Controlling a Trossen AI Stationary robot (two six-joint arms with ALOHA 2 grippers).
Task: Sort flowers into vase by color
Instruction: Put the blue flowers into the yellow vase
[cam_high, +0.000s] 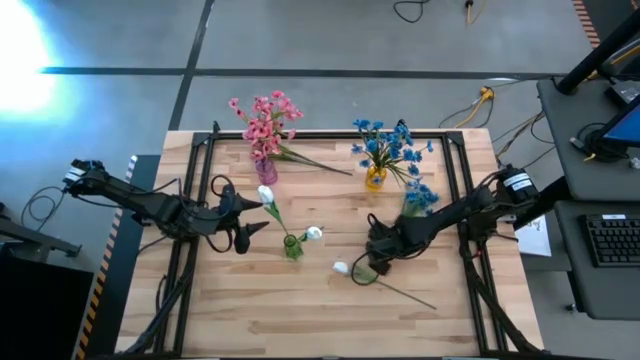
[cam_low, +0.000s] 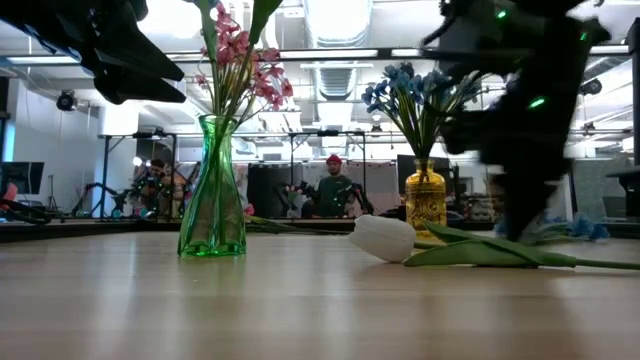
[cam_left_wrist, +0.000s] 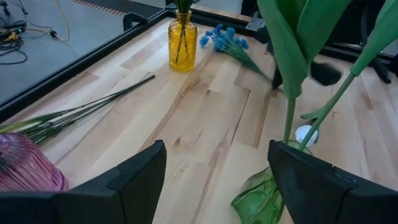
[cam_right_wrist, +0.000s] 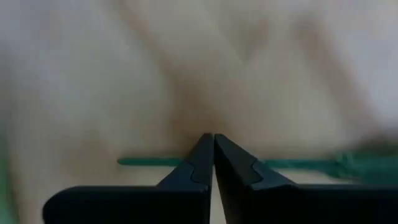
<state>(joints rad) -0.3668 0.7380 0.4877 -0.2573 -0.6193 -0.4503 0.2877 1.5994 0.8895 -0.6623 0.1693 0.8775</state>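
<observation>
Flowers, artificial, three colours, on a wooden table (cam_high: 300, 310).

Pink flowers (cam_high: 264, 118): a bunch standing in a pink vase (cam_high: 266, 170) toward the far left of the table; one further long green stem (cam_high: 318, 162) lies flat just beside that vase, pointing toward the middle.

Blue flowers (cam_high: 385, 145): a bunch standing in a yellow vase (cam_high: 375, 178) toward the far right; a second blue sprig (cam_high: 420, 195) lies loose on the wood near it, close to the right arm.

White flowers: two tulip-like blooms (cam_high: 266, 195) stand in a green vase (cam_high: 292, 246) near the table's centre, one leaning left, one (shorter) tipped right. A third white flower (cam_high: 342, 268) lies flat on the table, its stem running toward the near right; the low view shows its bloom and leaf resting on the wood.

Left gripper (cam_high: 243, 216): hangs just left of the green vase, fingers (cam_left_wrist: 134, 180) spread wide, nothing between them.

Right gripper (cam_high: 372, 262): down at the lying white flower, jaws pressed together at the thin green stem; whether the stem is actually pinched cannot be told (the wrist view is blurred).

Background: people stand in the room beyond the table.
</observation>
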